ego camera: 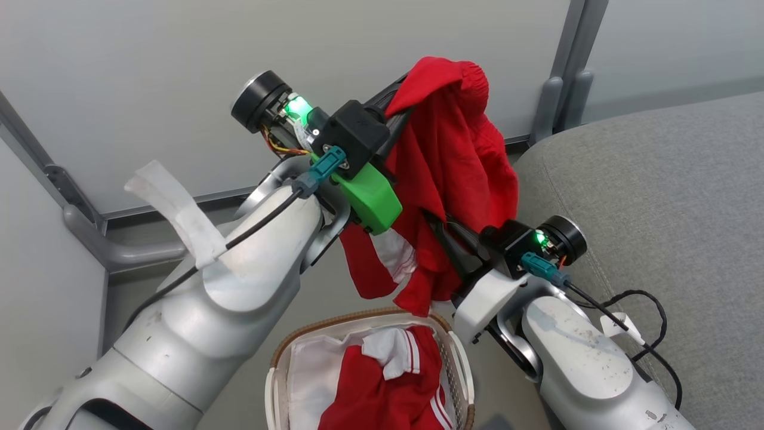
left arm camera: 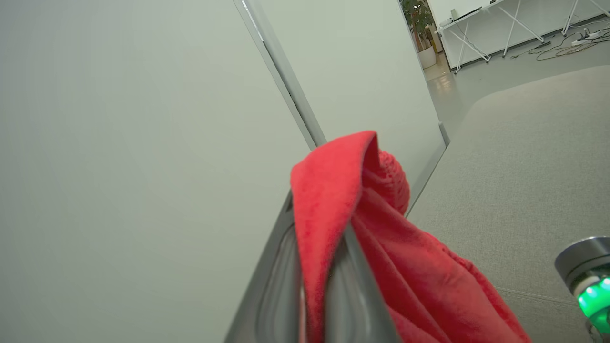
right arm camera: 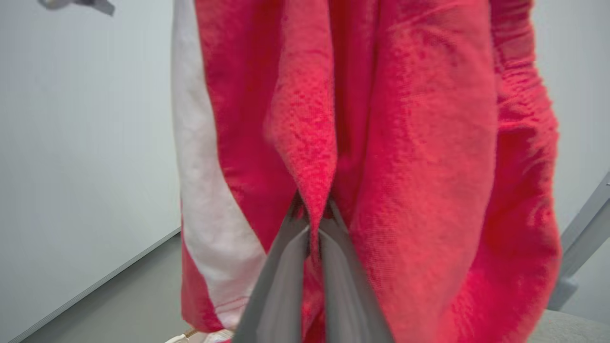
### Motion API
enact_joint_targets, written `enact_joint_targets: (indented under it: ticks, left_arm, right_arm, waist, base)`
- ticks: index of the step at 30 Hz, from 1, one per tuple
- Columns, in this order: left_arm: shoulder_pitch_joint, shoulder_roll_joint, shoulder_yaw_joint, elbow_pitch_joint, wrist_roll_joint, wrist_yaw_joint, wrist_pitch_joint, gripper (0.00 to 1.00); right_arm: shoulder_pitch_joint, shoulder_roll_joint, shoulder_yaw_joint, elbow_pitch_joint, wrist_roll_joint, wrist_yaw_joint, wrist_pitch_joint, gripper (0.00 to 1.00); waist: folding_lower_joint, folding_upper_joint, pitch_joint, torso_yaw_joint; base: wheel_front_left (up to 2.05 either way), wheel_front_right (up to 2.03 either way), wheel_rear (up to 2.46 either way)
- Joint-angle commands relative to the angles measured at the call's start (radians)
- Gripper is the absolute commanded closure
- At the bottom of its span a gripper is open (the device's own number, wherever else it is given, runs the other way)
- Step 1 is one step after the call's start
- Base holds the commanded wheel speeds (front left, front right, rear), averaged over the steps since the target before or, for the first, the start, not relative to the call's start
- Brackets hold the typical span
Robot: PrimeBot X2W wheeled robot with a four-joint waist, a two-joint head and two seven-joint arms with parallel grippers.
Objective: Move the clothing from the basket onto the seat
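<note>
With the left gripper (left arm camera: 320,224) raised high, pinches a fold of the red garment (ego camera: 453,149) between two closed fingers (left arm camera: 355,286); cloth squeezed flat in the gap and spilling over the tips, gathered waistband bunched at the very top. Lower down and to the right, clamps the right gripper (right arm camera: 314,224) on another fold of the same garment, dark tips drawn together with a thin ridge of red fabric caught between them. Hangs the piece between both arms in loose vertical folds, a white stripe (right arm camera: 195,166) running down one side. In the head view, places the lowest hem just above the back rim of the basket (ego camera: 334,325), clear of it, and beside the rounded edge of the seat (ego camera: 656,179), not lying on it.

On the floor below the arms: white lattice basket with brown woven rim, holding more clothing (ego camera: 382,388), red with white stripes and a white patch, on a white liner (ego camera: 310,370). To the right: grey woven seat, stitched seam along its padded edge. Behind: pale wall panels (ego camera: 298,60) joined by a grey metal post (ego camera: 567,71).

On the left wrist, a bright green plastic part (ego camera: 370,197); on the left forearm, a strip of white tape (ego camera: 179,209) over a black cable (ego camera: 256,230); by the right wrist, a lit green lamp (ego camera: 540,237) and a looping black lead (ego camera: 638,292). Far off in the left wrist view, a potted plant (left arm camera: 419,24) and white trestle tables (left arm camera: 500,19).
</note>
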Motion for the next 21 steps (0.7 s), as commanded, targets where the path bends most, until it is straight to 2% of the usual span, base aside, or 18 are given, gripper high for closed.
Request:
enact_joint_targets:
  ticks: [1,2,3,4,5,6,21]
  left_arm:
    - [0.019,0.006,0.006,0.008,-0.008,0.007,-0.007,1.00]
    - [0.025,0.008,0.009,0.013,-0.013,0.008,-0.009,1.00]
    - [0.032,0.010,0.013,0.018,-0.018,0.009,-0.012,0.89]
    - [0.039,0.010,0.018,0.022,-0.027,0.010,-0.014,0.70]
    - [0.049,0.011,0.025,0.027,-0.036,0.013,-0.019,0.09]
    - [0.058,0.011,0.029,0.030,-0.044,0.014,-0.022,0.00]
    - [0.318,0.005,0.115,0.050,-0.088,0.030,-0.039,0.00]
  right_arm:
    - [0.009,-0.004,-0.003,-0.001,0.003,0.000,-0.005,1.00]
    - [0.009,-0.004,-0.008,-0.003,0.004,0.000,-0.005,1.00]
    - [0.009,-0.004,-0.013,-0.006,0.003,0.000,-0.005,1.00]
    - [0.009,-0.004,-0.017,-0.009,0.003,0.000,-0.005,1.00]
    - [0.011,-0.004,-0.025,-0.014,0.003,0.000,-0.005,1.00]
    - [0.012,-0.004,-0.032,-0.017,0.002,0.000,-0.005,1.00]
    - [0.039,-0.004,-0.209,-0.048,-0.068,0.000,-0.005,1.00]
  waist:
    - [0.0000,0.0000,0.002,-0.003]
    - [0.0000,0.0000,0.003,-0.005]
    - [0.0000,0.0000,0.004,-0.006]
    - [0.0000,0.0000,0.005,-0.007]
    - [0.0000,0.0000,0.006,-0.009]
    - [0.0000,0.0000,0.007,-0.009]
    - [0.0000,0.0000,0.015,-0.012]
  base:
    - [0.00,0.00,0.00]
    - [0.00,0.00,0.00]
    - [0.00,0.00,0.00]
    - [0.00,0.00,0.00]
    - [0.00,0.00,0.00]
    - [0.00,0.00,0.00]
    - [0.00,0.00,0.00]
